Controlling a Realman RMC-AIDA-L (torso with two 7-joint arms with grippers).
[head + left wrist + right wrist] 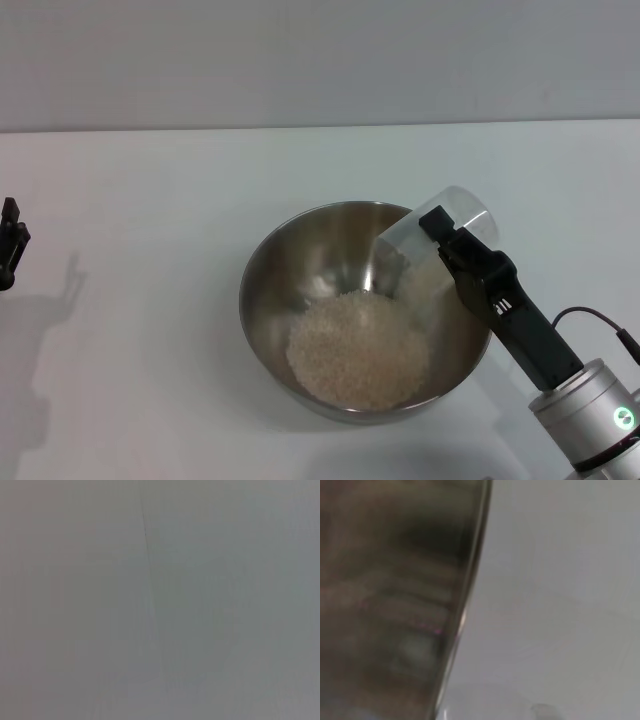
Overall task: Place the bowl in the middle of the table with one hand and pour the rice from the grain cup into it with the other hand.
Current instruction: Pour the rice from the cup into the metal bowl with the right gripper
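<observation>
Fingers of my right gripper (447,237) clamp the grain cup (440,232), tipped mouth-down over the bowl's (270,262) right rim. Rice (358,348) sits heaped inside the bowl, mid-table (140,200). My left gripper (10,250) hangs at the left edge; I cannot tell whether it is open or closed.

Shiny brushed-steel bowl (300,262) — clear, frosted plastic grain cup (455,215)

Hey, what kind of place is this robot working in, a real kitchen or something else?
Probably a lab or test bench, not a kitchen: a bare white table against a plain grey wall, with only a steel bowl of rice and the grain cup tipped by the right gripper.
</observation>
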